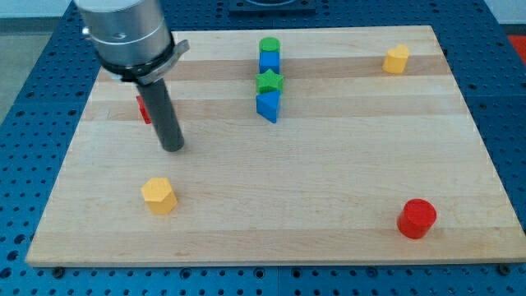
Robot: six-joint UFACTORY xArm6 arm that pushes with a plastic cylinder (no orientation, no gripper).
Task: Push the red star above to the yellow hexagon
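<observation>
The red star (144, 108) lies near the board's left edge, mostly hidden behind the dark rod; only its left part shows. The yellow hexagon (159, 196) sits below it, toward the view's bottom left. My tip (173, 148) rests on the board just right of and below the red star, above the yellow hexagon with a clear gap between them.
A column at top centre holds a green cylinder (269, 45), a blue cube (269, 62), a green star (269, 82) and a blue triangle (268, 106). A yellow block (396, 59) sits at top right. A red cylinder (417, 218) sits at bottom right.
</observation>
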